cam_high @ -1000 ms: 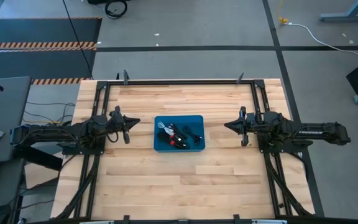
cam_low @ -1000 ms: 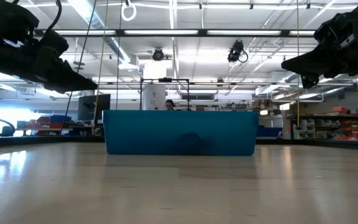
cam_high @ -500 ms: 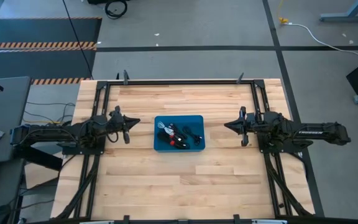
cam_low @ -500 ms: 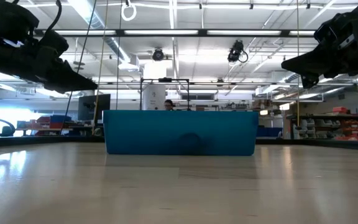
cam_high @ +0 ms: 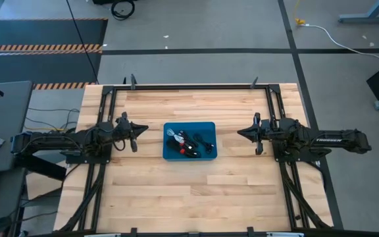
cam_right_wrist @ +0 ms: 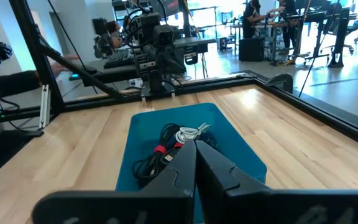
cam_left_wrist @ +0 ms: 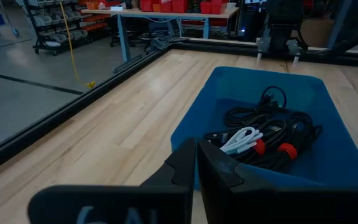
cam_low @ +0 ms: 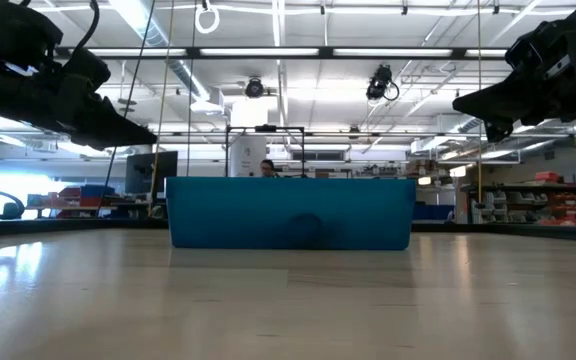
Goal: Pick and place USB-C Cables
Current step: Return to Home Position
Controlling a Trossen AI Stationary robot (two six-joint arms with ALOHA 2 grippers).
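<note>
A blue tray (cam_high: 206, 127) stands at the middle of the table. Several bundled cables (cam_high: 189, 143) lie in it, mostly black, some with red parts, one white; they also show in the left wrist view (cam_left_wrist: 263, 134) and the right wrist view (cam_right_wrist: 174, 146). My left gripper (cam_high: 139, 133) hovers to the tray's left, shut and empty, pointing at the tray. My right gripper (cam_high: 240, 133) hovers to the tray's right, shut and empty, also pointing at the tray. In the low view both grippers, the left (cam_low: 148, 135) and the right (cam_low: 460, 100), hang above the table.
A black frame (cam_high: 196, 86) runs round the table's edges. Bare wood lies near and far of the tray. A long white cord with a yellow end (cam_high: 301, 22) lies on the floor beyond the table. A person (cam_low: 266, 168) shows far behind the tray.
</note>
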